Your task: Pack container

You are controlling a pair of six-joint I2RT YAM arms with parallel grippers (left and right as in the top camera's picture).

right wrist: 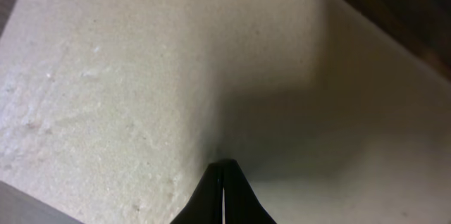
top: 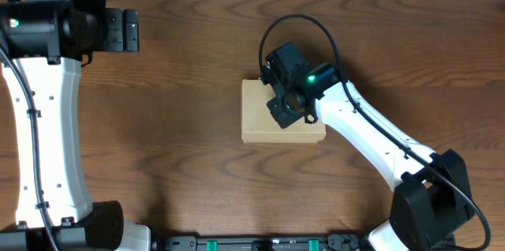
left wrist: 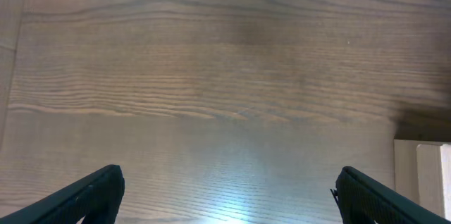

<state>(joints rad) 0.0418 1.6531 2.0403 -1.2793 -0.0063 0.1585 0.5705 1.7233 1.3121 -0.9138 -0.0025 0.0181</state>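
**Overhead view.** At centre frame, the container [top: 264, 121]: tan cardboard, lid down flat, on the dark wood table [top: 181, 85]. Near its middle, the right gripper [top: 286, 107], clenched on nothing, tips down against the lid. At upper left, the left gripper [top: 126, 30], spread wide and empty, well apart from the box. Bare wood on every side of the box. Pale far table edge along the top of the frame.

**Left wrist view.** Left gripper [left wrist: 225, 196] with dark fingertips in the lower corners, nothing between them. Wood grain across the frame. At the lower right edge, a corner of the container [left wrist: 423, 175].

**Right wrist view.** Right gripper [right wrist: 224, 189] at bottom centre, tips together and touching pale cardboard. Container [right wrist: 141, 76] filling almost the whole frame, with a sliver of dark table at upper right.

**Judgement.** Probably pressing the flap shut.

**Risks:**
- Skidding or tipping so light a box, from straying off-centre while pushing.
- Denting the lid, from bearing down too hard.
- A flap springing open on release.

**Room.** Plenty to the left and toward the top of the frame. Less toward the bottom, near the arm bases.
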